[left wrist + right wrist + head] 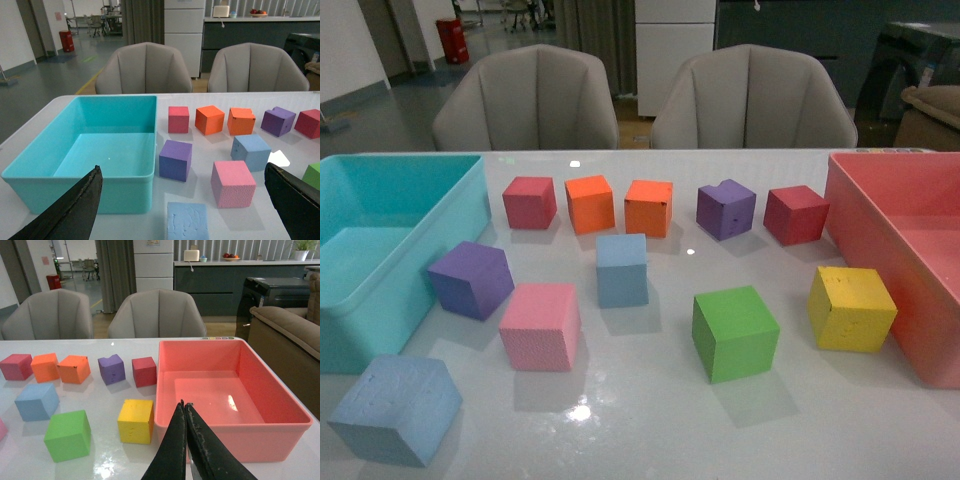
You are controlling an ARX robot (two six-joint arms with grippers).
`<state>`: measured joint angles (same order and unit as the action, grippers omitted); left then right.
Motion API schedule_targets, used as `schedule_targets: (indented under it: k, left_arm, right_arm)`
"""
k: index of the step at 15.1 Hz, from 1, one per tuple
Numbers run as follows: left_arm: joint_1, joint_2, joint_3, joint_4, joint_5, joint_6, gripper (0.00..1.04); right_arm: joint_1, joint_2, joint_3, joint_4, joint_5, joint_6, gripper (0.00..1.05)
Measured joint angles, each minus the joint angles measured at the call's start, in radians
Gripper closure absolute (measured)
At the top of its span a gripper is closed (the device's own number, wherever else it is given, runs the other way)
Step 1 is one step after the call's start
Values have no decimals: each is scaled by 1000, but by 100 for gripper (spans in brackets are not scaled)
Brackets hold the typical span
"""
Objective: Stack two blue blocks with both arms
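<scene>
One pale blue block (pixel 622 270) stands in the middle of the white table. The other blue block (pixel 395 410) sits at the front left corner, in front of the teal bin. Neither arm shows in the front view. In the left wrist view my left gripper (pixel 182 169) is open and empty, its black fingers (pixel 75 210) wide apart above the near blue block (pixel 187 221); the far blue block (pixel 251 151) lies beyond the pink cube. In the right wrist view my right gripper (pixel 184 405) is shut and empty, in front of the pink bin; one blue block (pixel 36 401) shows far off.
A teal bin (pixel 460 225) stands at the left and a pink bin (pixel 860 230) at the right. Purple (pixel 470 280), pink (pixel 540 325), green (pixel 734 333), yellow (pixel 851 308), red and orange cubes lie around the blue blocks. Two grey chairs stand behind the table.
</scene>
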<state>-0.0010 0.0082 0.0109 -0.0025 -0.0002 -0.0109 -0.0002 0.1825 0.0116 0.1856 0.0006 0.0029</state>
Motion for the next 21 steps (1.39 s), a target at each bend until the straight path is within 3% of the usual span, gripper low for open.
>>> schedule_targets:
  k: [2,3,11,12,14,17,19,21]
  left_arm:
    - [0,0,0,0,0,0,7]
    - [0,0,0,-1,0,0,7]
    - [0,0,0,0,0,0,7]
    - [0,0,0,0,0,0,7]
    - [0,0,0,0,0,0,7]
    - [0,0,0,-1,0,0,7]
    - [0,0,0,0,0,0,7]
    - [84,132,95,-209,205,-34,7]
  right_arm:
    - [0,-45,1,-63,0,0,103]
    - [0,-125,1,-182,-1,0,103]
    - [0,-178,1,-189,0,0,103]
    - [0,-178,1,-189,0,-1,96]
    - [0,-178,1,-189,0,0,65]
    - [0,-178,1,-189,0,0,38]
    - [0,-178,1,-189,0,0,10]
    - [0,-178,1,-189,-1,0,7]
